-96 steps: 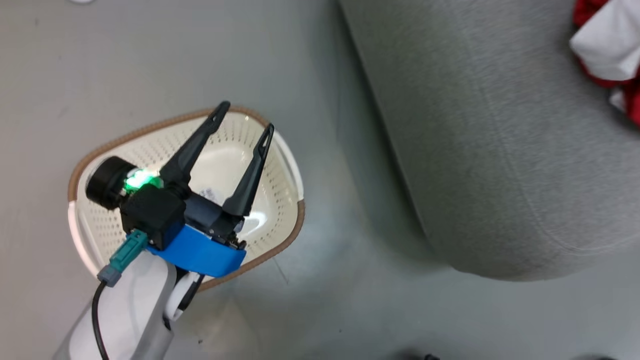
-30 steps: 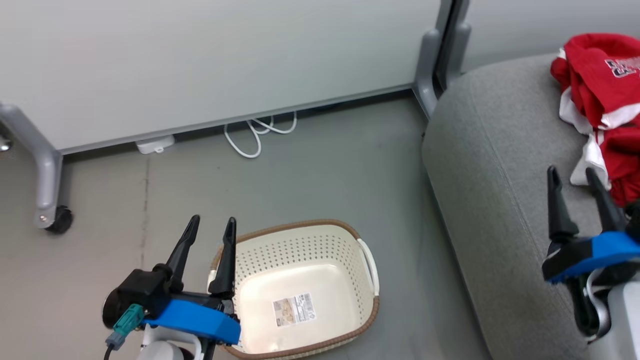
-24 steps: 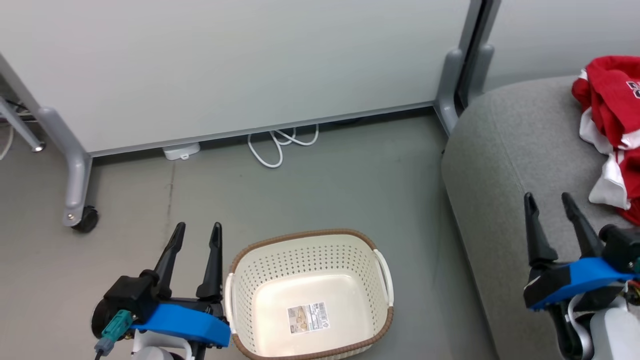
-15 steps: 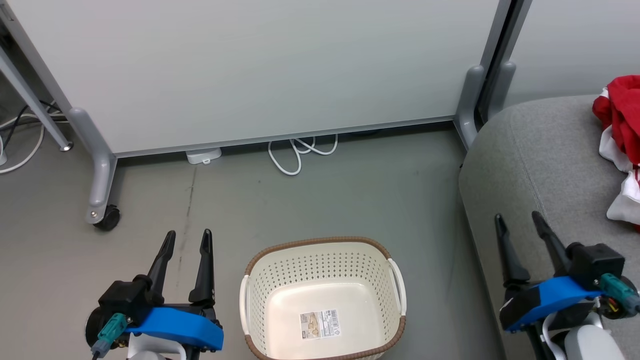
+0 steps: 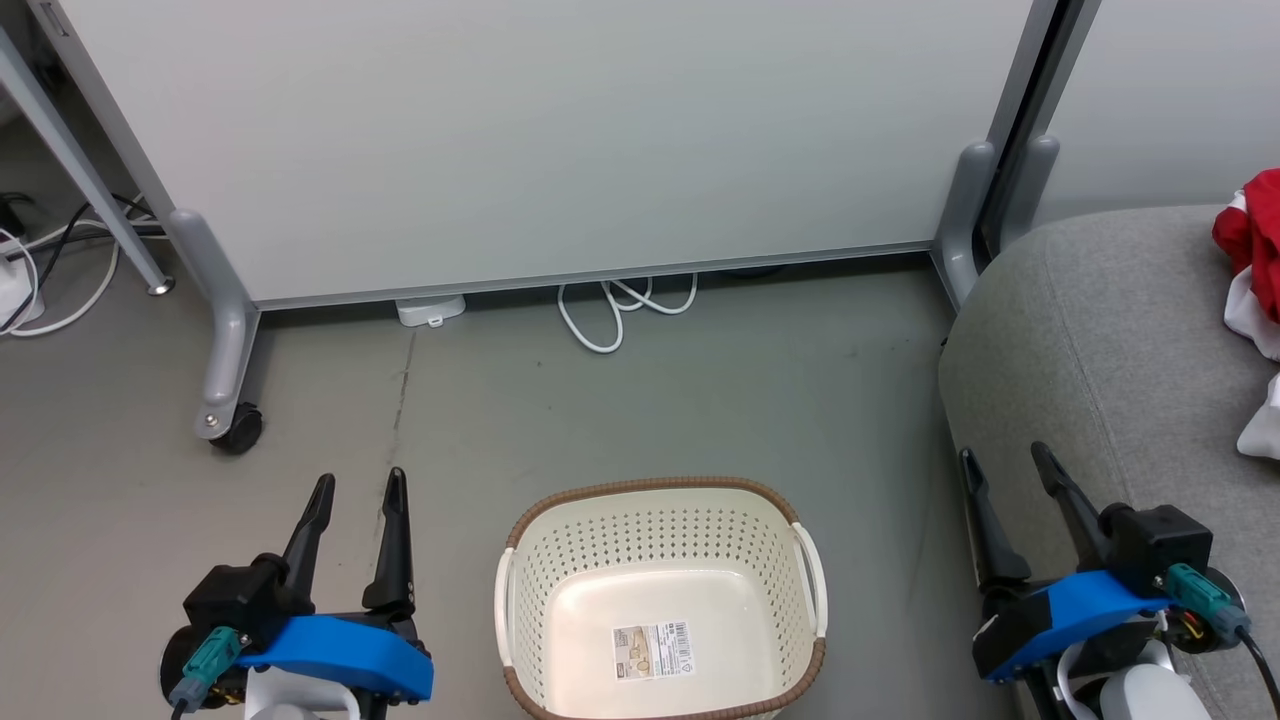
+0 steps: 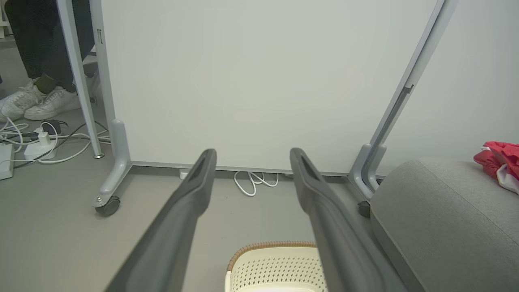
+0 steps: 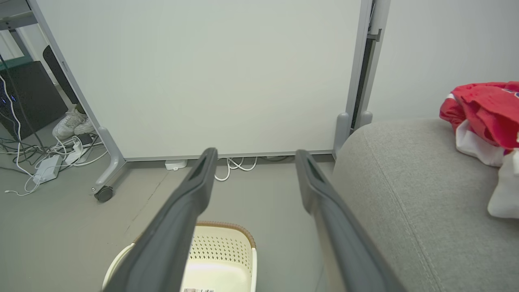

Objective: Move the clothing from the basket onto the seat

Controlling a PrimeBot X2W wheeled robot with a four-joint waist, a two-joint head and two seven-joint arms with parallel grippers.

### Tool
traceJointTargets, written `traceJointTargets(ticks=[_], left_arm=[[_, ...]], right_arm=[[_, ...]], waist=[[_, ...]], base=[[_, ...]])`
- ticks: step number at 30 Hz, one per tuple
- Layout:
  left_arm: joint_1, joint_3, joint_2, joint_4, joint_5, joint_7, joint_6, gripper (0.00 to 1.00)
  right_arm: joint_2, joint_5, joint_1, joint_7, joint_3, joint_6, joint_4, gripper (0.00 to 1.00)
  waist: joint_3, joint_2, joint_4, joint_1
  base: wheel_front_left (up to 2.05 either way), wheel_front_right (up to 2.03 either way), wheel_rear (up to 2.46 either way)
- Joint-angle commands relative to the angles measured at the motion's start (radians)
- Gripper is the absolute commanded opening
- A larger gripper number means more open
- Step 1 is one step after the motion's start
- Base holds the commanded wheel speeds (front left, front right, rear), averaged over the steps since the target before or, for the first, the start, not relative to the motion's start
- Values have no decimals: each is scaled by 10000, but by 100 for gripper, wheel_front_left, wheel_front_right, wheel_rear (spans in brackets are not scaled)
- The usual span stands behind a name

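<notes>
- The basket point(image 5: 660, 525) stands on the floor point(image 5: 700, 400) and is bare inside. Only the label point(image 5: 652, 650) on its bottom shows, and no fabric lies against its perforated walls.
- The clothing point(image 7: 484, 117), a heap of red garments with white panels, lies on the seat point(image 5: 1100, 340), the big grey cushion to the right of the basket. The heap is well apart from the basket, on the stretch of seat farthest from it.
- By that layout the moving looks finished, with nothing left in the basket to lift out. The heap runs off the picture's edge, so I cannot tell how many garments it holds or how neatly they lie.
- The left gripper point(image 5: 361, 478) hangs above the floor near the basket's left side, apart from the rim. Its jaws are spread wide, with nothing between them and touching nothing.
- The right gripper point(image 5: 1003, 452) hangs to the right of the basket, by the seat edge nearest it. Its jaws are equally wide and empty, and the red heap is well beyond their tips.
</notes>
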Motion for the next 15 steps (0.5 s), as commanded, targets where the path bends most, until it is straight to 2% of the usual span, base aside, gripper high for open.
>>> traceJointTargets(ticks=[1,15], left_arm=[[-163,45,28,20,-23,-51,-21,100],[45,-5,-8,193,-50,-51,-21,100]], right_arm=[[38,-45,191,-70,15,1,-14,100],[98,90,266,-48,46,1,-171,100]], waist=[[4,-1,10,0],[-12,-1,-84,0]], base=[[0,0,0],[0,0,0]])
